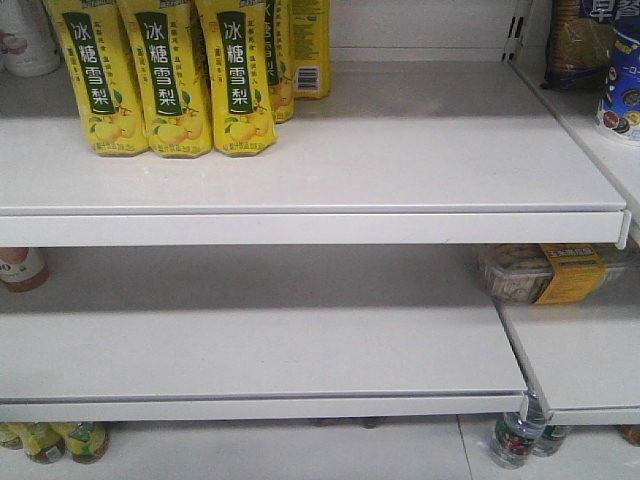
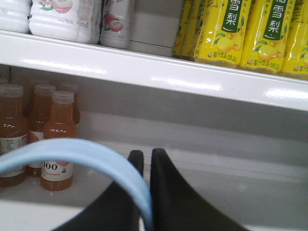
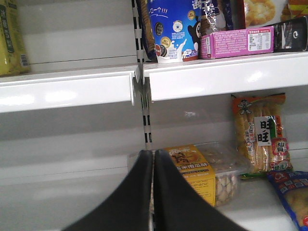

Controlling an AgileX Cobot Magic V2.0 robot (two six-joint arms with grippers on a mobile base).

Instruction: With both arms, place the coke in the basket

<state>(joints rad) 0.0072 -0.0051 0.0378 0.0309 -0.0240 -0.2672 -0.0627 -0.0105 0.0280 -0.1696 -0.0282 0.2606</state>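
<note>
The coke does not appear in any of the three views. Of the basket, only its light blue handle (image 2: 91, 166) shows, in the left wrist view: it arcs from the left edge across the front of the frame and drops between the two black fingers of the left gripper (image 2: 146, 161), which are clenched on it.

Behind that handle, on the lower shelf toward its left end, stand orange juice bottles (image 2: 58, 139) with pale caps, well back from the gripper. Above them the upper shelf (image 2: 159, 72) carries white peach-drink bottles (image 2: 65, 19) at the left and yellow pear-drink bottles (image 2: 226, 31) at the right.

In the right wrist view the right gripper (image 3: 153, 163) has its fingers pressed together with nothing between them. Just beyond it, near the left end of the neighbouring lower shelf, sits a clear snack tub with a yellow label (image 3: 202, 168), and a rice-cracker bag (image 3: 260, 134) stands to its right. A blue cookie cup (image 3: 175, 29) and a pink box (image 3: 238, 42) sit on the shelf above.

The front view shows yellow bottles left of centre on the top shelf.
</note>
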